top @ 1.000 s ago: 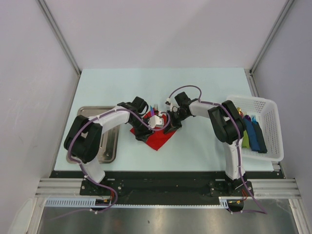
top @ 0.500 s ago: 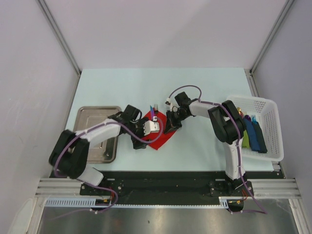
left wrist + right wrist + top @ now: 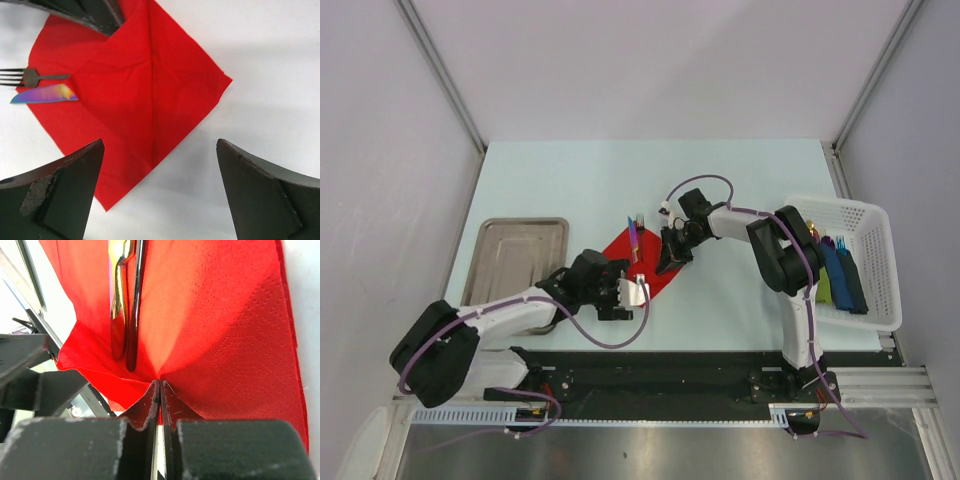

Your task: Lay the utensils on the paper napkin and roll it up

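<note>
The rolling step is in hand: the paper napkin (image 3: 650, 275) lies in the middle of the desk (image 3: 740, 180), with one flap folded over the utensils (image 3: 42, 86), whose fork tines and shiny blade tip stick out at its far corner. The right gripper (image 3: 160, 389) is clenched on the napkin's edge, just beside the handles. The left gripper (image 3: 157, 147) hangs released above the near corner and touches nothing. Next, I judge, the left one must return to hold the fold, so the thin paper does not tear while rolling. Since a second ago, the left arm has drawn back toward the near edge and opened; the right has not moved.
</note>
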### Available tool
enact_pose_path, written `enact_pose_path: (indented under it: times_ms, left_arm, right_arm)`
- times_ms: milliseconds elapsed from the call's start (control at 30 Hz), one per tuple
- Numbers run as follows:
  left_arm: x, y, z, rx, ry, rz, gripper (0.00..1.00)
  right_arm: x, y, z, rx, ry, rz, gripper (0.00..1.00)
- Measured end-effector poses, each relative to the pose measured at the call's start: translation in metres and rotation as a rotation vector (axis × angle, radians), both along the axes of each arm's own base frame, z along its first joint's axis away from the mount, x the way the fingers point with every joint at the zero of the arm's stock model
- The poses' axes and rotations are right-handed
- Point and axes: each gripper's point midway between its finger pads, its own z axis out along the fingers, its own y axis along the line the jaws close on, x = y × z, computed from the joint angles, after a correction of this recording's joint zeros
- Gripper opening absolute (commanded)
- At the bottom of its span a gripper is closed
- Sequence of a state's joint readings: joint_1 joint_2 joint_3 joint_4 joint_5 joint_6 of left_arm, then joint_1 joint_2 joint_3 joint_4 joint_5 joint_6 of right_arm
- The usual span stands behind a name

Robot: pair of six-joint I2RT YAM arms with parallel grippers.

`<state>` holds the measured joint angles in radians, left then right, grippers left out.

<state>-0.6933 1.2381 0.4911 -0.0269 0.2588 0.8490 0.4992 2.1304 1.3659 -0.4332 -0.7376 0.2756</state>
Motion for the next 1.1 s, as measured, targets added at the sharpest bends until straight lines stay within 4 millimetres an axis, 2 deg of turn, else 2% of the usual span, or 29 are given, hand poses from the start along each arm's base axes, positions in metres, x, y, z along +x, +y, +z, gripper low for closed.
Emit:
enact_pose_path:
  times_ms: [133,267,400,600,700,933,1100]
  left_arm:
    - [0.004,-0.007,-0.009,0.029,-0.042,0.005,1.0]
    - [0.014,-0.016,-0.008,0.021,-0.089,0.022,1.0]
    - [0.028,-0.023,-0.006,0.0,-0.063,0.08,1.0]
    - [0.051,-0.019,0.008,-0.05,-0.01,0.184,1.0]
    - [0.057,-0.016,0.01,-0.065,0.036,0.21,1.0]
    - [0.072,-0.015,-0.004,-0.061,0.22,0.266,0.89]
    - [0.069,-0.012,-0.014,-0.043,0.298,0.285,0.81]
  right_arm:
    - [0.0,0.0,0.0,0.0,0.0,-0.001,0.06]
    - [0.0,0.0,0.0,0.0,0.0,-0.001,0.06]
    - [0.0,0.0,0.0,-0.001,0.0,-0.001,0.06]
    - [0.0,0.0,0.0,-0.002,0.001,-0.001,0.08]
    - [0.002,-0.001,0.001,-0.007,-0.001,-0.003,0.13]
    - [0.008,-0.003,0.003,-0.014,-0.015,-0.011,0.24]
    - [0.012,-0.006,0.006,-0.013,-0.022,-0.016,0.26]
